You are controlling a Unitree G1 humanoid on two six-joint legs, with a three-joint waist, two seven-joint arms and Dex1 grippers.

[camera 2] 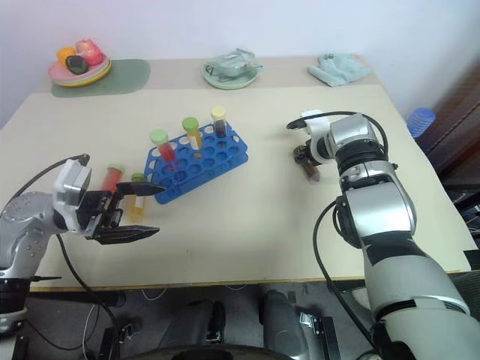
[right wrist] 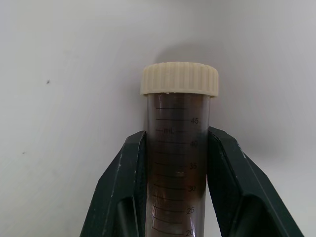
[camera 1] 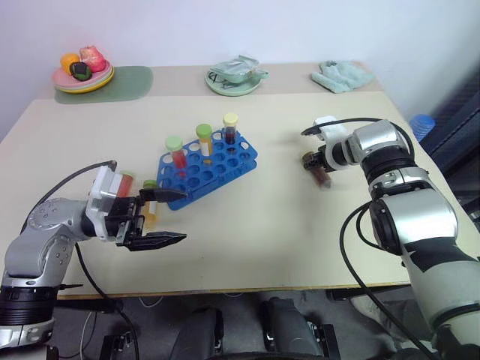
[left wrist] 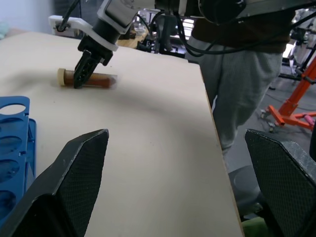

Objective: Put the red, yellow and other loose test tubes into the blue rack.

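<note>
Right gripper [right wrist: 175, 197] angled down — fingers [right wrist: 118, 192] pinching brown tube [right wrist: 175, 163].

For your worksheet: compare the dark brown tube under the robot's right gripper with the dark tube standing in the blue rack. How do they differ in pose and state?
The dark brown tube lies flat on the table; the racked dark tube stands upright in the blue rack. The right gripper is clamped around the lying tube; nothing touches the racked one. Both have pale-yellow caps and dark contents.
</note>
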